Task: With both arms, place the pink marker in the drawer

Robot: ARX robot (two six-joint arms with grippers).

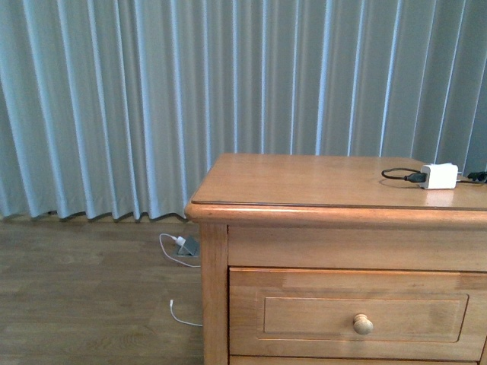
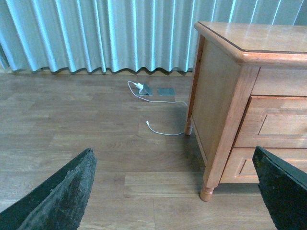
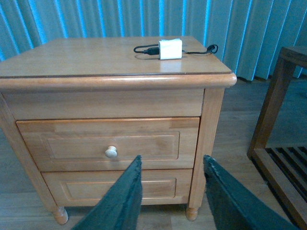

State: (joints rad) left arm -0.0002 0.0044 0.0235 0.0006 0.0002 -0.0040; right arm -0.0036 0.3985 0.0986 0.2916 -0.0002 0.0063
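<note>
Nightstand (image 1: 214,296): light oak-toned wood, visible grain; its worktop (image 1: 304,181) smooth, semi-gloss, catching reflections. Drawer (image 3: 108,143) front: same wood, satin, with paler round wooden knob (image 3: 111,152). Charger block (image 3: 170,49): white smooth plastic; cable black. Floor (image 2: 72,124): matt wood-look planks. Curtain (image 1: 152,99): pleated grey-blue cloth. Left claw (image 2: 172,191) fingers (image 2: 62,191): black, rough, scuffed

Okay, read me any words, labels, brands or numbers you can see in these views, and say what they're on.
None can be read. The white charger block on the nightstand shows no legible marking, and the drawer fronts, curtain and floor carry no text.
</note>
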